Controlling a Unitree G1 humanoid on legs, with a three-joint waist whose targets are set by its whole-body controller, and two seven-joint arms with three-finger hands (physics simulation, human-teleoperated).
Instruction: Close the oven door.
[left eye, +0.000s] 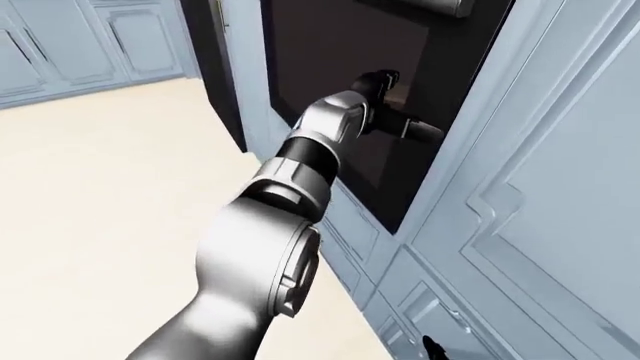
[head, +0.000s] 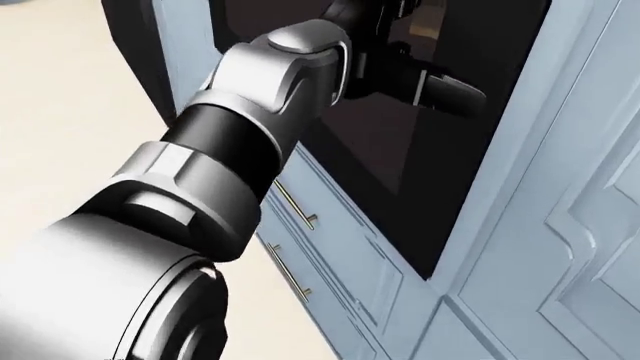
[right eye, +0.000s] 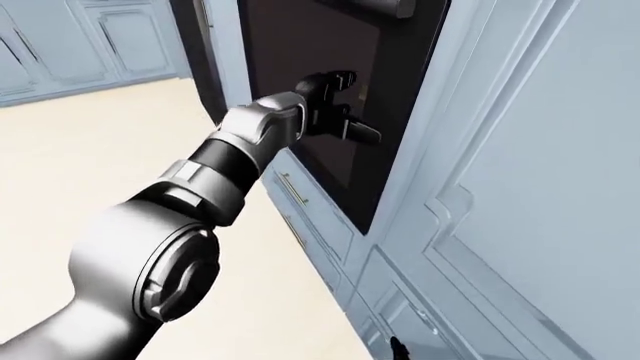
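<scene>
The oven door (left eye: 330, 52) is a black glass panel set in pale blue cabinetry, and its face looks about flush with the cabinet frame. Its grey handle (right eye: 375, 6) shows at the top edge of the right-eye view. My left arm reaches in from the bottom left. My left hand (left eye: 400, 120) lies against the glass at mid-height with its fingers (right eye: 365, 132) spread and nothing in them. The head view shows the same hand (head: 420, 67) on the door from close up. My right hand just shows at the bottom edge of the eye views.
Two drawers with brass bar handles (head: 297, 206) sit under the oven. Tall pale blue cabinet panels (left eye: 560, 210) fill the right. A dark vertical strip (left eye: 215, 75) stands left of the oven frame. Beige floor (left eye: 100, 187) spreads left, with more cabinets (left eye: 90, 45) at top left.
</scene>
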